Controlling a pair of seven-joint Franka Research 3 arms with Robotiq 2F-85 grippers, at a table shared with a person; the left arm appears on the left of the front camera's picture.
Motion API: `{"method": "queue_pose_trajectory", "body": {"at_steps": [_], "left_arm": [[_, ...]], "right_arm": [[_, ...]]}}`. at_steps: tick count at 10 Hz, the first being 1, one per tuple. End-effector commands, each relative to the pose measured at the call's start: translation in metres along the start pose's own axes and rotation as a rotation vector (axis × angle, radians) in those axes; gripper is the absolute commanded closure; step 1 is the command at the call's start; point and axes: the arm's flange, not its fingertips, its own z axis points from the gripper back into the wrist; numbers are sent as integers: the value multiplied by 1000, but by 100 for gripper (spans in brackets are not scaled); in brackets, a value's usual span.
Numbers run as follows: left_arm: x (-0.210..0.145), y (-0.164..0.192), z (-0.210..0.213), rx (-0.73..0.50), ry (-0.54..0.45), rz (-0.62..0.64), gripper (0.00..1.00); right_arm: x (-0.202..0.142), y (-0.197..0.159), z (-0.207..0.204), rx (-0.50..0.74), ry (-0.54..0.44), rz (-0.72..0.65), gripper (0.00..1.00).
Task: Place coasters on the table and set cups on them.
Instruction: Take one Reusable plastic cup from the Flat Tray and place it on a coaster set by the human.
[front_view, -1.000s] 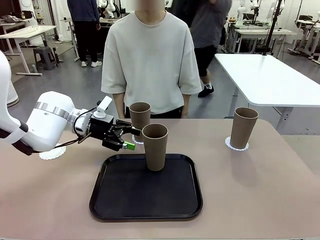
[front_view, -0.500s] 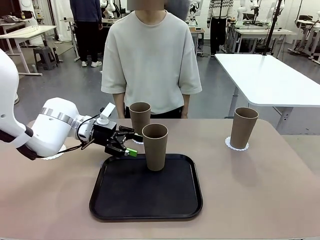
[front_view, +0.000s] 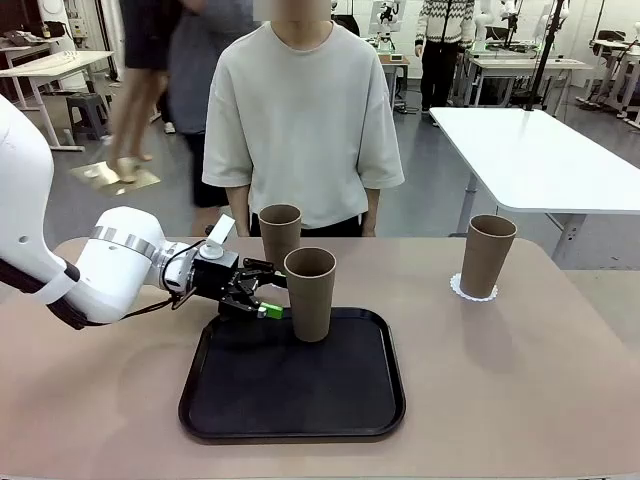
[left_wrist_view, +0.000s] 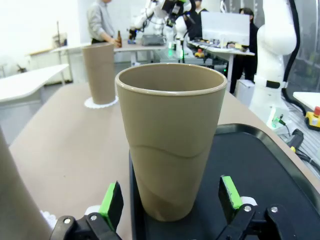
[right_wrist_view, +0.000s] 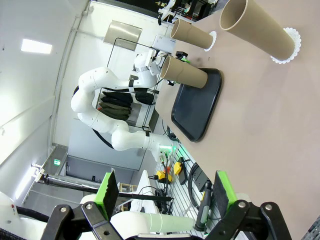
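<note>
Cup (front_view: 310, 293) upright at the far edge of the tray (front_view: 291, 400), between the wide-open pads of the left gripper (front_view: 262, 300), not yet touched. Right gripper (right_wrist_view: 162, 195) also wide, empty. Likely light, stiff and smooth-walled; best gripped low on the taper, with moderate squeeze.

Beyond the work surface the room is a large open lab with a smooth grey floor (front_view: 150, 160) that reflects the overhead light. A big white table (front_view: 530, 150) with rounded corners stands at the right — bare on top. At the far left sits another white table (front_view: 50, 68) on pale legs, with a dark stool (front_view: 88, 108) beside it. More benches (front_view: 510, 62) crowd the far right. People walk or stand among them — one in a patterned sweater (front_view: 442, 20).
</note>
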Motion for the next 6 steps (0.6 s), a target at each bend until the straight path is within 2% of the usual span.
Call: {"method": "queue_pose_trajectory", "body": {"at_steps": [1,6], "left_arm": [[-2,3,-13,26,-6,-33,0],[-5,9,-22,13,-9,-6,0]], "right_arm": [[0,2,0,-1,-2,-18,0],[0,2,0,-1,-2,-18,0]]}}
